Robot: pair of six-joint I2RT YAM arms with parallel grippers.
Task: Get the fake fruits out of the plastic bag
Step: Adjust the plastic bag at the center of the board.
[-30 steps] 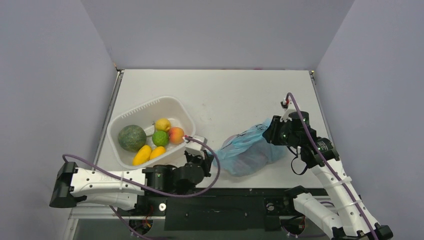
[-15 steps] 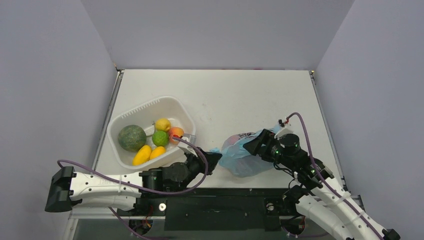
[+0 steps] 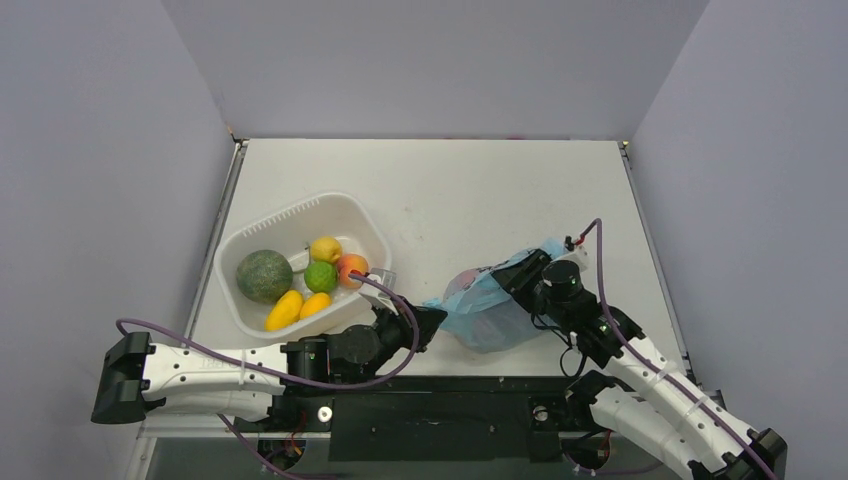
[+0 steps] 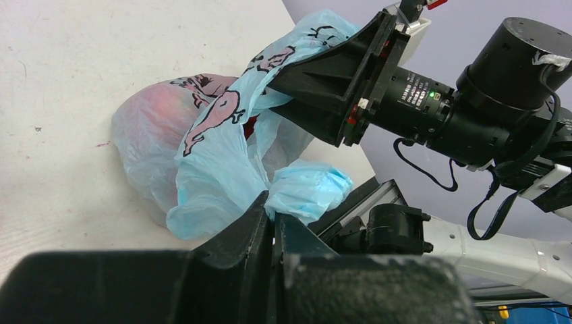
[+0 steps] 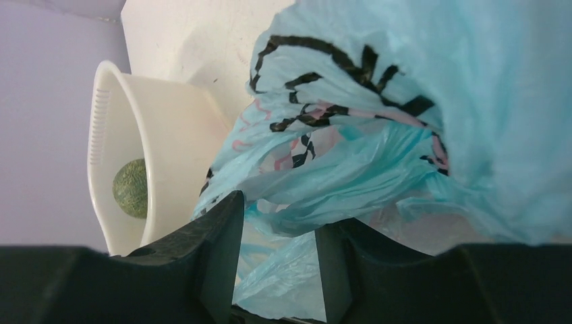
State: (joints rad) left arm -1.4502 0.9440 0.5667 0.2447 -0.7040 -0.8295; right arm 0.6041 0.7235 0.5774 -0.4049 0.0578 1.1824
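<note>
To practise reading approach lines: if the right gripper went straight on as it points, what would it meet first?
The plastic bag: its blue film lies directly ahead of the right gripper, likely touching its fingertips.

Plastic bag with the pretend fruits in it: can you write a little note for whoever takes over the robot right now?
Left tool: shut, pinching a bunched bit of the plastic bag.
Right tool: jaws apart, bag film between them, no clear grip.
The bag lies on the table near its front edge, between the arms. Fake fruits show only as reddish shapes through the film.
Done: no red fruit is outside the bag.
Left: open the bag and take every fruit out.
</note>
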